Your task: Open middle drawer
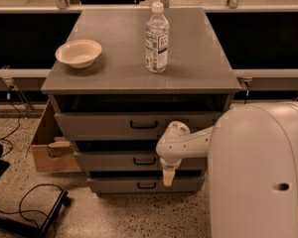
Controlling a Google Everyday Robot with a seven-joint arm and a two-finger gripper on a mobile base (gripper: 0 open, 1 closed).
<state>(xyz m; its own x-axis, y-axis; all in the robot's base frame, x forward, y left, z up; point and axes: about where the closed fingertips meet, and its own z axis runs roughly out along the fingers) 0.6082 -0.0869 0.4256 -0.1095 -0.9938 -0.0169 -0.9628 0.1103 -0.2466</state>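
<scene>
The grey metal middle drawer (107, 161) sits between a taller drawer front (99, 125) above and a narrower one (114, 185) below, in the grey metal cabinet (198, 78). Its front appears shut. Its small black loop handle (144, 160) is centred on the front, with its long axis horizontal.

The robot's white arm (188, 143) reaches in from the right. The cream-tipped gripper (167, 176) hangs pointing downward in front of the cabinet. Its tip lies just right of the handle and slightly below it, over the seam between the middle and bottom fronts. Whether the gripper is spread or closed cannot be told.

Judgement: the handle lies up and to the left of the tip. The coming move calls for a short shift that way before any pull.
</scene>
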